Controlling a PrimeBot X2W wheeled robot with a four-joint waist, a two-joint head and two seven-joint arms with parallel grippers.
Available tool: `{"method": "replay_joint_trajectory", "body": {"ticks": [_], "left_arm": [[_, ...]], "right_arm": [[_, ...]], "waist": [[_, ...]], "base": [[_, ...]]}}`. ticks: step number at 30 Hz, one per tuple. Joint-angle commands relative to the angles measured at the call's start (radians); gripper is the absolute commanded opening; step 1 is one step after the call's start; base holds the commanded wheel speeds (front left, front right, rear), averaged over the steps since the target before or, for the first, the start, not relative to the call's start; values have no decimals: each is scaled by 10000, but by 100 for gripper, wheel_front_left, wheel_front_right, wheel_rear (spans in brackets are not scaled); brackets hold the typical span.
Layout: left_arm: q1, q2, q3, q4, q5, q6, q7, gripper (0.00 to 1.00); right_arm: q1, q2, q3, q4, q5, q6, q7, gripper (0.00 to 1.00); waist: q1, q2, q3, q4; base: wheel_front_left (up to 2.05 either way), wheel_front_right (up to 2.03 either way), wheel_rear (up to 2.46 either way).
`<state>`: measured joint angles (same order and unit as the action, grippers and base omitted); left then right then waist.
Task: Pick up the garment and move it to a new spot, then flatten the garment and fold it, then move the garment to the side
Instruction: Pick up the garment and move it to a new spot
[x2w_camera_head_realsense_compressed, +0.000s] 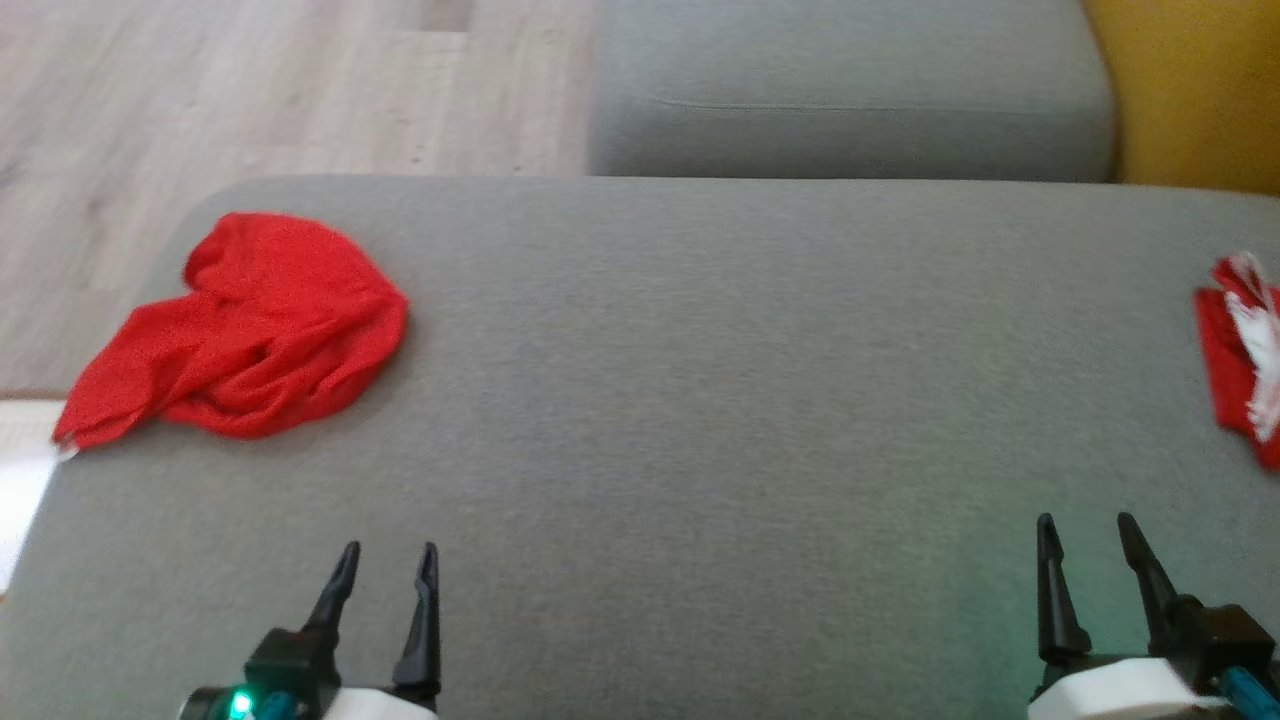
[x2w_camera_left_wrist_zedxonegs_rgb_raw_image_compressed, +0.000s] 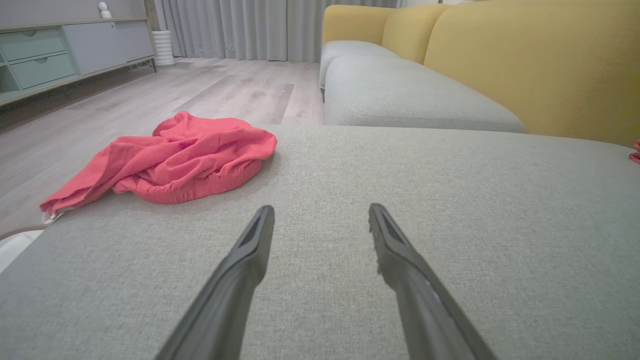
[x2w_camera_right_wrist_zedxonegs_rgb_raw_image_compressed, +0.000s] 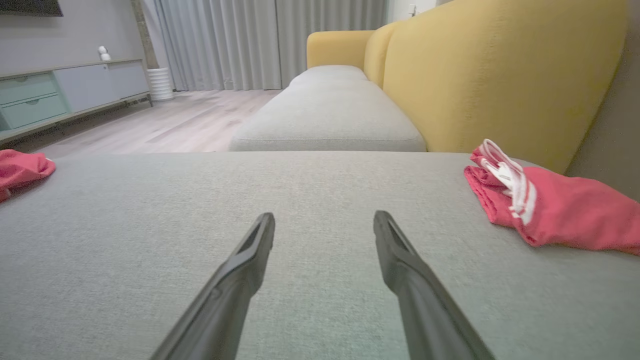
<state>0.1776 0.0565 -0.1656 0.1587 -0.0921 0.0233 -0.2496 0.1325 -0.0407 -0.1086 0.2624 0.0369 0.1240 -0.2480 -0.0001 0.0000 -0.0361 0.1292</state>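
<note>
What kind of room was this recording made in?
Most likely a home living room: a yellow-backed sofa with grey seat cushions, a low sideboard with drawers along the wall, floor-length curtains and a wood-look floor.

Soft, even light, faint shadows. Head view slightly blurred; green tinge on the cushion (x2w_camera_head_realsense_compressed: 700, 400) beside the right pincer (x2w_camera_head_realsense_compressed: 1085, 520).
</note>
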Motion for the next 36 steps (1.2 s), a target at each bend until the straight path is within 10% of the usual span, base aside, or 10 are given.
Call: {"method": "replay_joint_trajectory", "body": {"ticks": [1,16,27,36], "left_arm": [[-549,-61,214,-279,-49,-18,-122,100],[-95,-62,431,-261,-278,151,-122,100],[-2242,-47,1360,-359,-1265,-147,-122,100],[-6464,144,2142,2610,-1896,-742,-63,100]], "right_arm": [[-297,-96,262,-356,81,67,-137,100],[-604,-95,1158,-289,111,67,-137,100],[-1428,-95,705,-516,-1198,67,-137,100],[-2407,-385,108,-1428,-2399,67,332,100]], "waist": [[1,0,-1,393],[1,0,222,3306],[1,0,2484,2966],[1,0,4898,2530]], "base": [[0,0,0],[0,0,0],[0,0,0],[0,0,0]]}}
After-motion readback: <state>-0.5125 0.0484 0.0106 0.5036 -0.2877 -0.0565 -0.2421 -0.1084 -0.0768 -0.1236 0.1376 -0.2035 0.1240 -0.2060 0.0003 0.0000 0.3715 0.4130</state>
